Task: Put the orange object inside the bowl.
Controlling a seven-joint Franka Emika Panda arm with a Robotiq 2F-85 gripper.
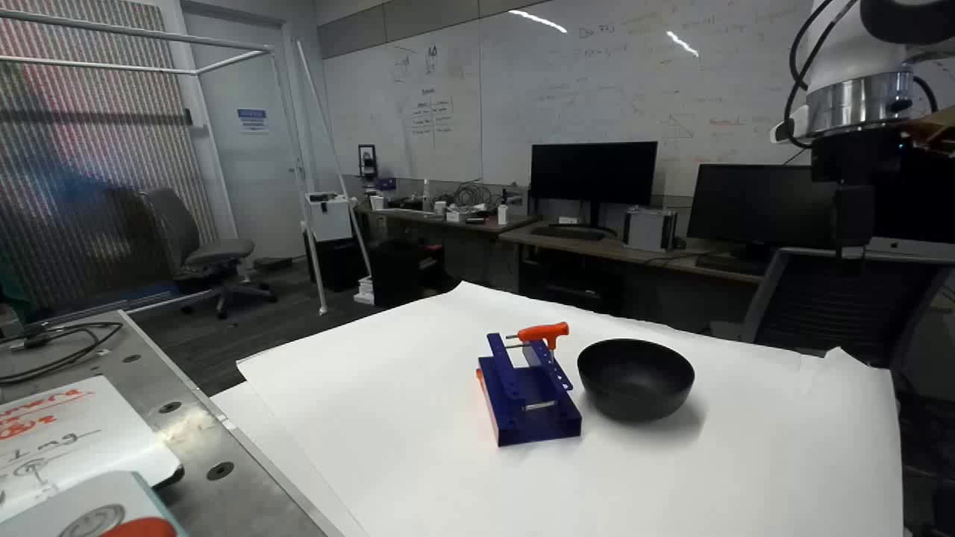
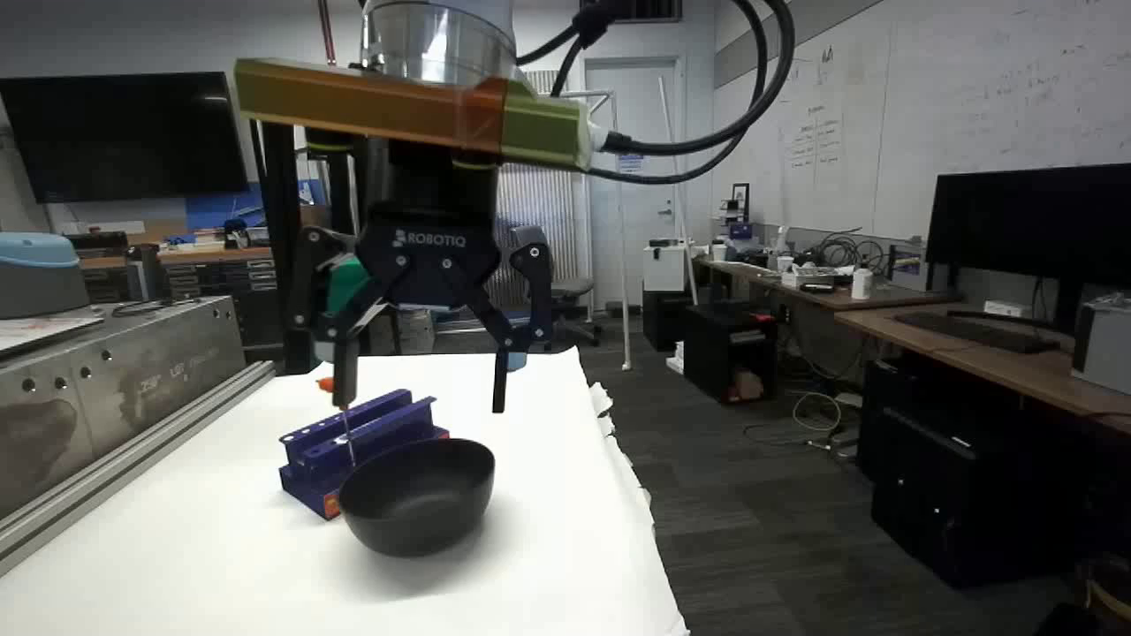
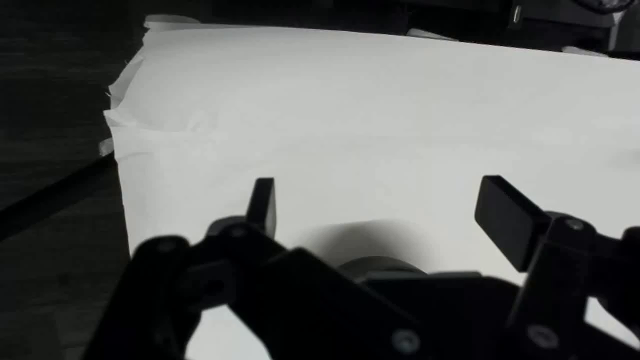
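The orange object, a small tool handle [image 1: 542, 333] with a thin metal rod, is at the far end of a dark-blue rack [image 1: 539, 425]. In an exterior view the orange handle [image 2: 325, 384] is partly hidden behind a gripper finger. It is out of view in the wrist view. The round black bowl [image 1: 636, 388] stands upright beside the rack and also shows in an exterior view [image 2: 415, 499]. Only its edge [image 3: 377, 262] shows in the wrist view. My gripper [image 2: 422, 402] is open and empty, above the table; its fingers [image 3: 380, 205] are wide apart.
The rack [image 2: 309, 477] has raised rails and small orange parts at its base. White paper [image 1: 418, 447] covers the table. A metal block [image 2: 124, 362] runs along one table side. A chair [image 1: 843, 313] and desks with monitors [image 1: 595, 171] stand beyond the table.
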